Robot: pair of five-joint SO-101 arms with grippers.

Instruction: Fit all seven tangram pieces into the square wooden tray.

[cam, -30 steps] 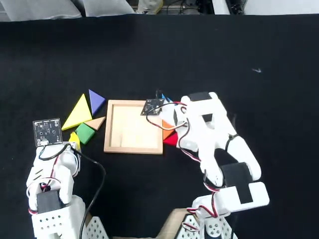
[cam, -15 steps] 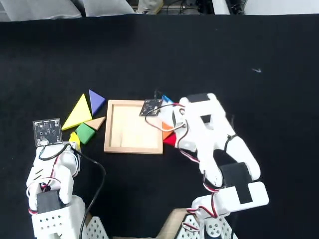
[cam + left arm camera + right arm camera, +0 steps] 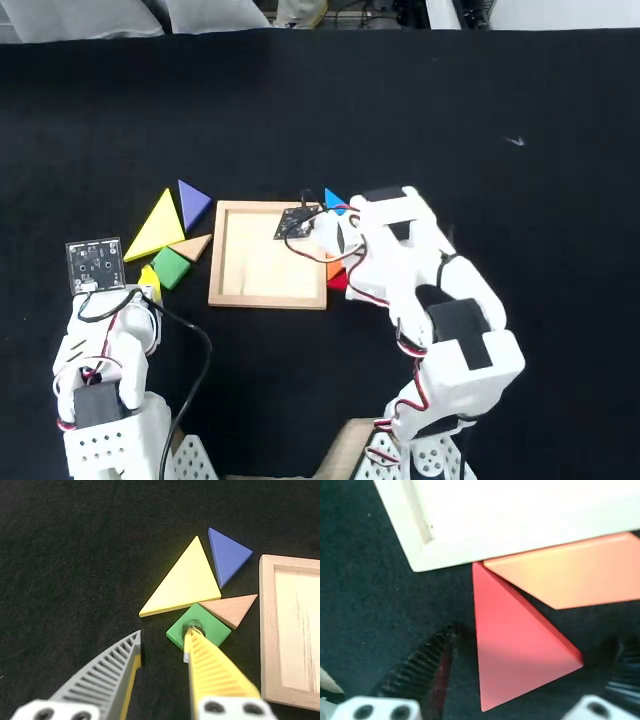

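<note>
Across the black counter [image 3: 480, 130] two arms sit side by side: the right arm [image 3: 420, 280] is bent in over the tray's right edge, and the left arm [image 3: 105, 350] waits at the front left. Between them lies the tray [image 3: 217, 260], flat, with no piece in it yet that I can see. To its left are the big yellow triangle [image 3: 158, 228], the violet triangle [image 3: 192, 202], the green square [image 3: 171, 267] and the tan triangle [image 3: 192, 245], whose tip is just beside the rim. To its right, hard against the rim, the orange parallelogram [image 3: 580, 575] and the red triangle [image 3: 515, 650] lie edge to edge. A blue piece [image 3: 334, 199] sits just past them, partly hidden by the arm.

The right hand [image 3: 530, 652] is low over the red triangle with its fingers apart, one on each side, neither touching it. The left hand [image 3: 163, 634] is also apart and holds nothing; its yellow finger hangs over the green square.

The step looks to be picking up the red triangle. I'd say the risk is its shape, since a squeeze across slanted sides may squirt it out. The fingers want to go right down to the cloth and close slowly. The lift should then be straight up so the orange piece touching it isn't dragged, before the red goes over the rim into a corner
</note>
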